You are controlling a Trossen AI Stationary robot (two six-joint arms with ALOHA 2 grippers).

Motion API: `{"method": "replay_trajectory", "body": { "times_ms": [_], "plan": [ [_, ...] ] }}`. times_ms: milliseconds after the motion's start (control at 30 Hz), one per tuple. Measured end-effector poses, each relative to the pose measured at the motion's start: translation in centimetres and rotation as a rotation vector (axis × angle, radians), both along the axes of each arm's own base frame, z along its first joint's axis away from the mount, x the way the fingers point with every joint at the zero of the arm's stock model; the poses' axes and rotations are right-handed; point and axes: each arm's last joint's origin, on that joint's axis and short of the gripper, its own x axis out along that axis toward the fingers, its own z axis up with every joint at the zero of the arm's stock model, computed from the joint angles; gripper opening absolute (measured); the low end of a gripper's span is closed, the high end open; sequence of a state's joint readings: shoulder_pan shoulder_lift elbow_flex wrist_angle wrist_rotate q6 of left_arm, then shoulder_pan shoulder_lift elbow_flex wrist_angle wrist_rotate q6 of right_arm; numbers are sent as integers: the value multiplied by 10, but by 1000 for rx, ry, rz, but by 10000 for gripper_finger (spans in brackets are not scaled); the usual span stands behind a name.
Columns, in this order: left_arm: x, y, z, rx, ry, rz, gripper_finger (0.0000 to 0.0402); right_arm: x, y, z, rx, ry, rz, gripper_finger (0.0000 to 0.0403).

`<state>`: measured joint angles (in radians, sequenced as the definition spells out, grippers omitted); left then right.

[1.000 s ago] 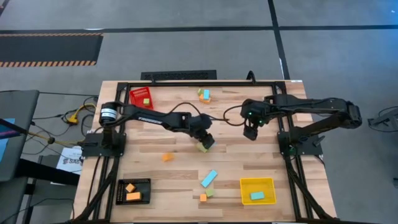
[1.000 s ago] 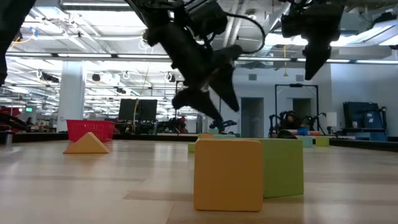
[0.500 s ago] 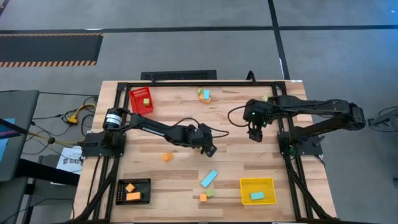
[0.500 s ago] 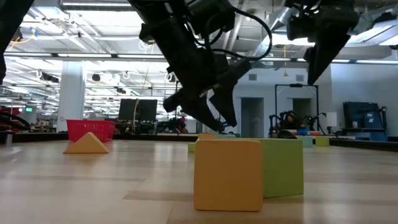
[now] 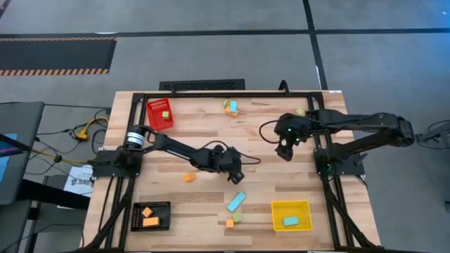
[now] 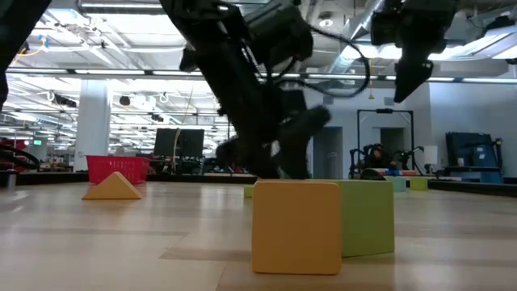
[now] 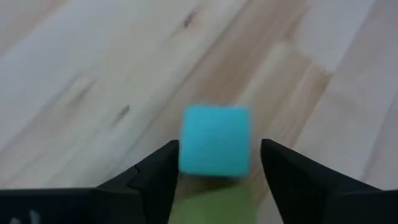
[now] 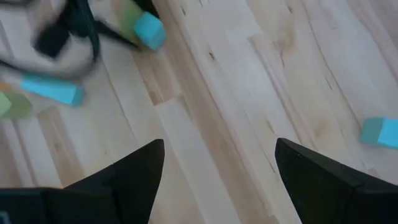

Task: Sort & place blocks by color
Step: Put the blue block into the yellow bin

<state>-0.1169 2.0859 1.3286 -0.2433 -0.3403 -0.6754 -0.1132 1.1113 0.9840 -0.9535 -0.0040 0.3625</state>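
My left gripper (image 5: 235, 174) is low over the table's middle. It is partly open over a light green block (image 7: 211, 205), and a cyan cube (image 7: 215, 140) stands at the block's front between the fingertips. The pair also shows in the right wrist view (image 8: 142, 26). My right gripper (image 5: 283, 150) hangs open and empty (image 8: 217, 155) above the table's right half. On the table lie a cyan bar (image 5: 236, 201), an orange piece (image 5: 188, 177), an orange and a green block (image 5: 233, 221) near the front, and several blocks (image 5: 230, 107) at the far edge. My left gripper is partly open and does not pinch the green block (image 7: 214, 208). The cyan cube's sides (image 7: 184, 149) sit between the fingertips; I cannot tell whether both touch it or whether the two blocks are joined.
A red bin (image 5: 160, 112) with a green block stands at the far left. A black bin (image 5: 151, 216) with orange blocks is near left, and a yellow bin (image 5: 290, 214) with a cyan block is near right. Bare wood lies between the arms.
My left gripper has gone toward the table's near edge and down toward the tabletop.
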Motion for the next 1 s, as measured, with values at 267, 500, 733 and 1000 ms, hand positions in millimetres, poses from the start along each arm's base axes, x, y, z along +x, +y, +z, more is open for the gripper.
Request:
{"method": "replay_trajectory", "body": {
  "times_ms": [267, 500, 733, 1000],
  "plan": [
    [2, 1, -8, -5, 22, -30, 265, 7, 6, -1, 20, -26, -19, 327],
    [2, 0, -8, 84, 51, -148, 262, 10, 10, 1, 25, -66, -17, 327],
    [4, 0, -8, 180, 84, -306, 254, 13, 14, 3, 24, -100, 2, 327],
    [4, 2, -8, 114, 70, -292, 221, 14, 14, 3, 22, -113, 5, 327]
  ]
}}
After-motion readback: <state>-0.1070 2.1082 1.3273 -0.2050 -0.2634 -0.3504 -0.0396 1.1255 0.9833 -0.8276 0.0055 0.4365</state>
